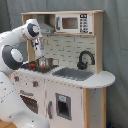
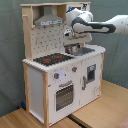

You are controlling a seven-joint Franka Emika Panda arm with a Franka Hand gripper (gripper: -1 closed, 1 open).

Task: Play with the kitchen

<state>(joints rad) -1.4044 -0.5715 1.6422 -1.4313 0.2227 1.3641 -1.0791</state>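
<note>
While the white arm [image 1: 17, 45] reaches in over the worktop, the kitchen [image 2: 60, 75] stands upright on a light wooden tabletop [image 2: 107, 107] in front of a grey curtain [image 2: 10, 50] in the second exterior view. The gripper [image 1: 42, 61] hangs low over the hob [image 1: 37, 66] in the first exterior view; in the second exterior view the gripper [image 2: 73, 48] sits between the hob [image 2: 52, 59] and the sink end of the counter, just in front of the tile-patterned back [image 2: 45, 42]. Whether the jaws are open or closed cannot be told from either view.

Above the hob, the grey hood [image 2: 48, 20] hangs under the top shelf of the kitchen. In the first exterior view a toy microwave [image 1: 73, 23] fills the upper part of the kitchen beside the hood, and below it the black faucet [image 1: 85, 60] curves over the sink [image 1: 72, 73]. Under the hob, the oven door [image 2: 63, 95] with its window faces forward in the second exterior view, with two knobs [image 2: 74, 69] just above it. Beside the oven, a second white door [image 2: 91, 75] carries a dark panel.
</note>
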